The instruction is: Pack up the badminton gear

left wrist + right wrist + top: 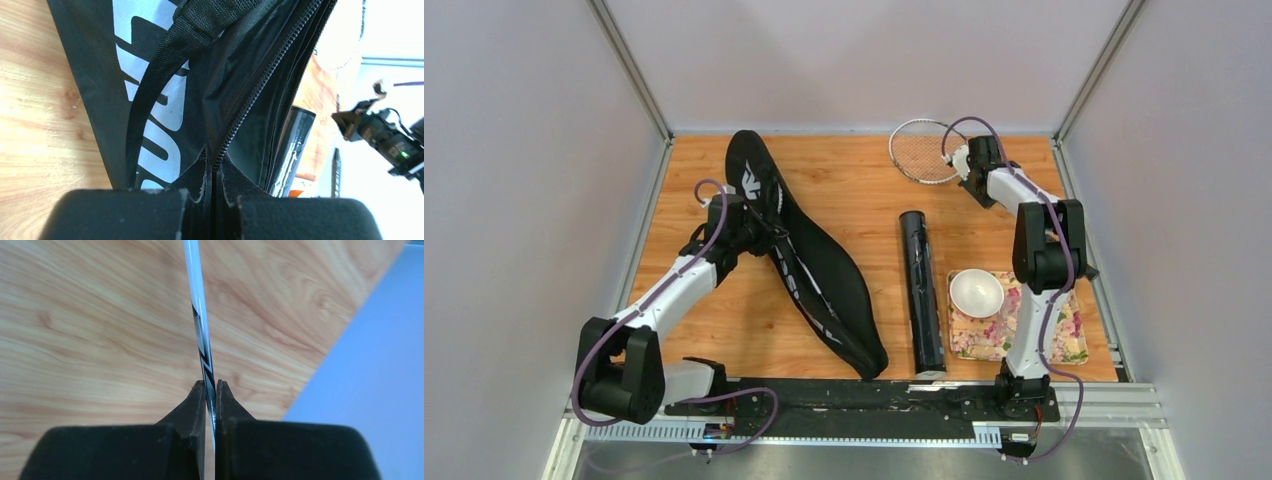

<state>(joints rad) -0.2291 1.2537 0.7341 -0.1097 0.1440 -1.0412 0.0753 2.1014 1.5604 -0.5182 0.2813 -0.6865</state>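
The black racket bag (809, 265) with white lettering lies diagonally on the left half of the table. My left gripper (759, 228) is shut on the bag's zipper edge (235, 125), which shows close up in the left wrist view. One silver racket head (921, 150) lies at the back right. My right gripper (972, 165) is shut on the racket's thin shaft (202, 335) just above the wood. The long dark tube (921, 288) lies lengthwise in the middle; it also shows in the left wrist view (292, 150). No shuttlecocks and no second racket are in view.
A small white bowl (976, 292) sits on a flower-patterned tray (1064, 335) at the right front, beside the tube. Metal-framed walls close the table at back and sides; a black rail (854, 398) runs along the near edge.
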